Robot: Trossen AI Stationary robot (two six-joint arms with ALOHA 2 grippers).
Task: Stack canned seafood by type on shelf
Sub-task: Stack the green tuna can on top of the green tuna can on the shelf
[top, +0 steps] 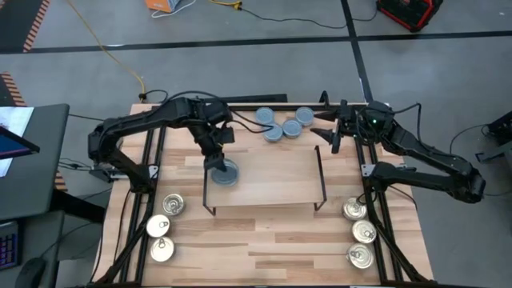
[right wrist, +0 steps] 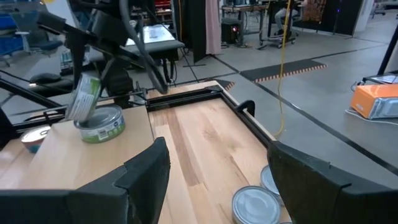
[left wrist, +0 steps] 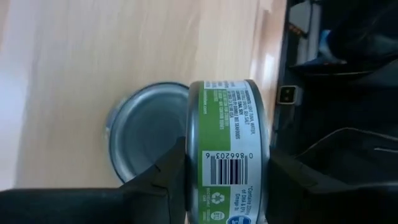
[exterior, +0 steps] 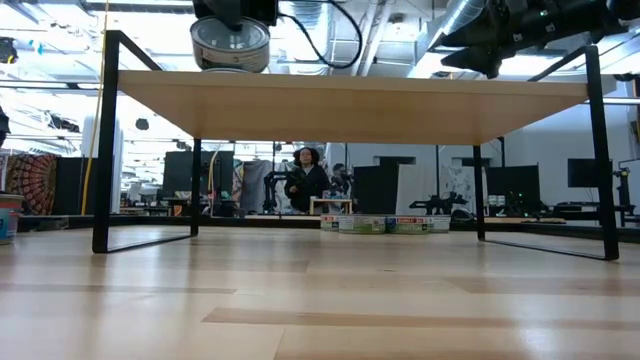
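Green-labelled, barcoded tin (left wrist: 227, 149), grey-lidded

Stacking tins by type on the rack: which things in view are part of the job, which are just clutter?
Job:
- shelf
- tin on shelf
- held tin in left gripper
- blue-grey tins behind the shelf
- pull-tab tins

Lying about:
- orange box on floor
- yellow cable
- person in the background

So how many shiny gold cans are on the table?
6. Left edge of the table: three shiny cans. Right edge: three more. None seems hidden.
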